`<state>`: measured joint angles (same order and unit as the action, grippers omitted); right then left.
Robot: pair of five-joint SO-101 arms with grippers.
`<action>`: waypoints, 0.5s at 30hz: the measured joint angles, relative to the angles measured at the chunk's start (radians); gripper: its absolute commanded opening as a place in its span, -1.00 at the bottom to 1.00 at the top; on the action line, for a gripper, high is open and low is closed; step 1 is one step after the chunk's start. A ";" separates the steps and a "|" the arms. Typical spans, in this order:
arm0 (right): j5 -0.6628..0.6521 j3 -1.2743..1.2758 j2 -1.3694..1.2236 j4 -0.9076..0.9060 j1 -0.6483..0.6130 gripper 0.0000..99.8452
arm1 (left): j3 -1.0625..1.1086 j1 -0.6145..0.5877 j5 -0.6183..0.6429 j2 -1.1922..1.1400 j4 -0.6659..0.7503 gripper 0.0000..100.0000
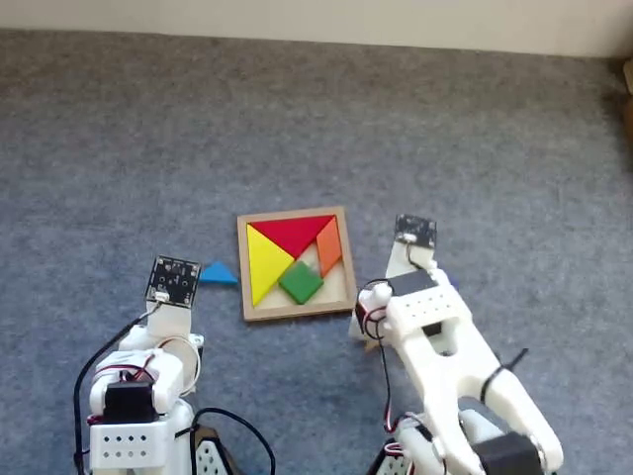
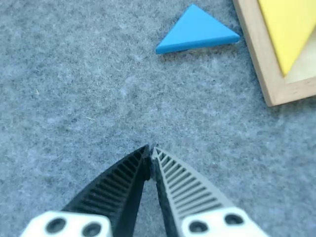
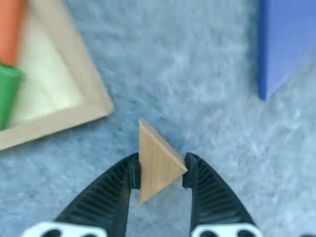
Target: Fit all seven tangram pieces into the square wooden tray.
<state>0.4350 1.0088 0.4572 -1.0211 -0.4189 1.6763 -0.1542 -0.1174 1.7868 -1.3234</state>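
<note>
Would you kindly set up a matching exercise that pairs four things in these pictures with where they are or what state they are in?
Things:
1. light blue triangle
2. wooden triangle
3. green square
4. left tool

Places or states:
A. inside the tray
B. clamped in the right tool
C. shut, over bare carpet
D. lying free on the carpet beside the tray

Pairs: 1-D; 2-B; 3-A; 4-C
</note>
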 measured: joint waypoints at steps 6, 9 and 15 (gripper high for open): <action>-0.117 0.000 0.117 0.003 0.003 -0.86 | 0.000 0.000 0.000 0.000 0.000 -0.93; -0.227 0.002 0.137 0.008 0.003 -0.86 | 0.000 0.000 0.000 0.000 0.000 -0.93; -0.471 0.002 0.140 0.054 -0.002 -0.86 | 0.000 0.000 0.000 0.000 0.000 -0.93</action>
<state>-0.0361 1.0104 0.5969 -0.9674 -0.4204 1.6763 -0.1542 -0.1174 1.7868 -1.3234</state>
